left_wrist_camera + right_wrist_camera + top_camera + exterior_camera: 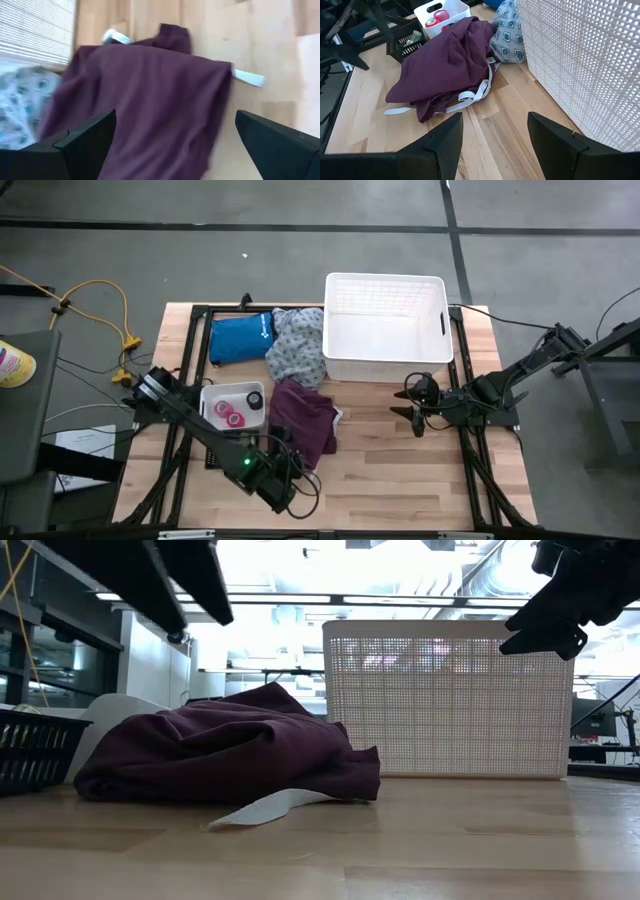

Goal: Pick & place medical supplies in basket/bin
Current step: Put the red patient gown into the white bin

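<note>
The maroon garment [303,418] lies crumpled on the table in front of the white lattice basket [385,330], with white straps [470,97] trailing from it. It also shows in the low view [230,752]. My left gripper [175,120] hovers open above the maroon garment [150,90], one finger over each side, touching nothing. My right gripper [494,125] is open in the air near the basket's near wall [585,60]. The grey-patterned garment [296,346] leans against the basket. Pink rolls [230,415] sit in the small white tray [212,392].
A blue pouch [240,337] lies at the far left, beside the grey garment. The black mesh crate [30,750] stands near the tray, partly under my left arm. Bare wood [400,470] lies to the right of the maroon garment. A yellow cable [100,300] runs off the table's left.
</note>
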Available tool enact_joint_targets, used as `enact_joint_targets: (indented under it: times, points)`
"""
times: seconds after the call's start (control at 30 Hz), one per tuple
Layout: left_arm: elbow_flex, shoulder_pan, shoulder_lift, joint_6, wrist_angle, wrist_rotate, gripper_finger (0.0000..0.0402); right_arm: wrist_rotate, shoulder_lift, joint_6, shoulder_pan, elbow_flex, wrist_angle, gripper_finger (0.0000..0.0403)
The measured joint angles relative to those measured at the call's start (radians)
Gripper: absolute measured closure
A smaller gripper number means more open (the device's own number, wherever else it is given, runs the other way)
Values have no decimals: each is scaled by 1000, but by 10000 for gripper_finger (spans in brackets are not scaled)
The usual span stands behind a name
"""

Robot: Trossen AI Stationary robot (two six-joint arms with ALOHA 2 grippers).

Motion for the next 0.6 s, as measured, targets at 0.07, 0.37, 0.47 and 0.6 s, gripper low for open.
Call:
enact_joint_targets:
  times: [0.07, 0.37, 0.47, 0.6]
  points:
    - [0, -13, 5, -19, -1, 14, 2, 0, 0, 0, 0, 0, 0, 192]
    - [0, -53, 41, -66, -14, 10, 2, 0, 0, 0, 0, 0, 0, 192]
    - [0, -58, 74, -66, -14, 14, 2, 0, 0, 0, 0, 0, 0, 192]
    - [0, -60, 109, -66, -13, 13, 2, 0, 0, 0, 0, 0, 0, 192]
